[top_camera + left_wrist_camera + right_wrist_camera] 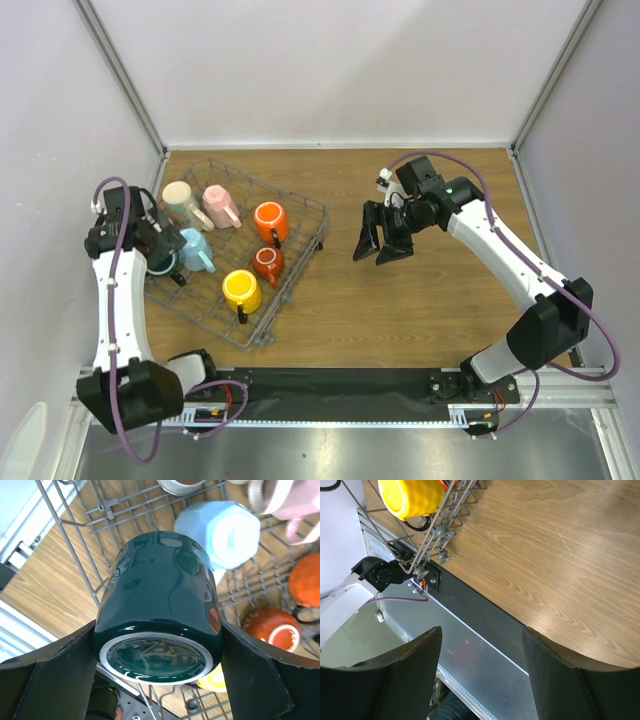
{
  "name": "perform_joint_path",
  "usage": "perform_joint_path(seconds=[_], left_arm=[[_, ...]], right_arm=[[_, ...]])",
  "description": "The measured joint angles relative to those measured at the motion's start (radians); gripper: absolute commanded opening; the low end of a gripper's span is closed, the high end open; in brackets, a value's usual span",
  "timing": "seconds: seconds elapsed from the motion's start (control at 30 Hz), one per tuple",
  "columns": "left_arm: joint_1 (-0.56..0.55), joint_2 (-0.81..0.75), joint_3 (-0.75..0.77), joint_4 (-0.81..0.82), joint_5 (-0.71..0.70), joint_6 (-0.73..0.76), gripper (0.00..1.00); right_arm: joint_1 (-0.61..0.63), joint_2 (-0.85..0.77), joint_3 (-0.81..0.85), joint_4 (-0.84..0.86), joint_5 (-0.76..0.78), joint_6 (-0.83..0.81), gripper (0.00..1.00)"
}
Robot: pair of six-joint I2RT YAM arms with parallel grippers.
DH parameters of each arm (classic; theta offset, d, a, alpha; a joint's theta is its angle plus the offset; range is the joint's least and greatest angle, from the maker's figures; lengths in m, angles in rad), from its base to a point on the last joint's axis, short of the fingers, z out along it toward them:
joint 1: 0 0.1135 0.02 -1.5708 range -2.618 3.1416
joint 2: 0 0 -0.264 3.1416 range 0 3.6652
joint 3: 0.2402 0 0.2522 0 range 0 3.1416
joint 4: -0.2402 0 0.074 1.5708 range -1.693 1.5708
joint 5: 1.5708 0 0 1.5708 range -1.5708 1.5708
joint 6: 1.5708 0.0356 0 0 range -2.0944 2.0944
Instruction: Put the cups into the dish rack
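Observation:
The wire dish rack [309,205] stands left of the table's middle, and several cups rest in it: cream [180,200], pink [220,205], orange [270,220], small red [267,262], yellow [241,290] and light blue [195,248]. At the rack's left edge my left gripper [155,252] is shut on the dark green cup [160,595]. That cup is upside down, its base facing the wrist camera and a finger pressed against each side. My right gripper [378,243] hangs open over bare wood right of the rack, nothing between its fingers [400,680].
In the left wrist view, rack wires [75,555] run beneath the green cup, and the light blue cup [225,535] sits just beyond it. In the right wrist view, the rack's near corner [445,525] with the yellow cup [412,497] lies by the table's front edge [485,615].

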Motion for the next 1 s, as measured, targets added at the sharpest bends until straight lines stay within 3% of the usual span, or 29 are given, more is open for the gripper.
perform_joint_path(seconds=[0.23, 0.5, 1.0], left_arm=[[0.023, 0.087, -0.01, 0.077, -0.022, 0.037, 0.0], [0.14, 0.14, -0.078, 0.148, 0.019, 0.037, 0.0], [0.158, 0.251, -0.104, 0.179, 0.053, 0.027, 0.0]], right_arm=[[-0.002, 0.0, 0.0, 0.004, 0.002, -0.003, 0.72], [-0.018, 0.0, 0.0, 0.003, 0.032, -0.016, 0.72], [-0.036, 0.006, 0.04, -0.002, 0.053, -0.033, 0.72]])
